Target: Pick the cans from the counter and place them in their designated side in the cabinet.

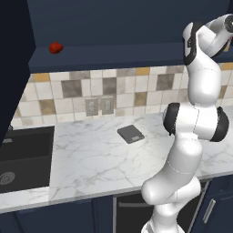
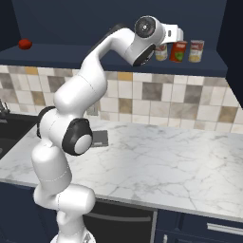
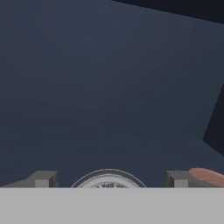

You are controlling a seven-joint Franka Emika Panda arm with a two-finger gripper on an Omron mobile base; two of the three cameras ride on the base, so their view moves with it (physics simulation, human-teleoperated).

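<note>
From the left base view, the arm rises at the right and reaches up to the right end of the cabinet [image 1: 113,57] shelf; a red lump [image 1: 55,48] sits near the shelf's left end, and a dark flat pad [image 1: 131,134] lies on the counter [image 1: 91,159] toward its back edge, right of the sink [image 1: 22,154]. In the right base view, the hand is at the shelf's right part, where three cans stand in a row by the front edge: a red-and-white can [image 2: 161,52] partly behind the hand, the labelled can [image 2: 179,51] just beside it, and a pale can [image 2: 196,51] at the right. The hand view looks along the gripper [image 3: 109,180] into the cabinet: its fingers [image 3: 43,178] are spread, apart from a silver can top [image 3: 108,179] lying between them, and a reddish rim [image 3: 208,176] shows just past the right finger.
</note>
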